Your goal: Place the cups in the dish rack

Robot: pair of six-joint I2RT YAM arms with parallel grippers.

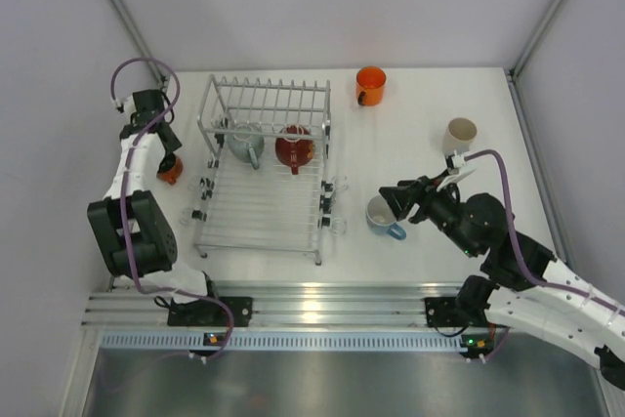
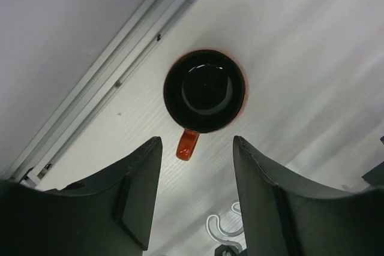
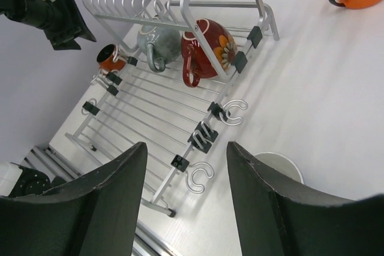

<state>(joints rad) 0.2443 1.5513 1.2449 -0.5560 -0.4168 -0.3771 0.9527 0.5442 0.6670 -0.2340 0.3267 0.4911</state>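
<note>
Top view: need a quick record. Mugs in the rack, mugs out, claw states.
rack: left of centre
in rack: grey mug, red mug, side by side at the far end
outside rack: orange mug, cream mug, blue mug, dark orange mug
left claw: open, above dark orange mug, left of rack
right claw: open, close by blue mug
loaded: 2 of 6
</note>
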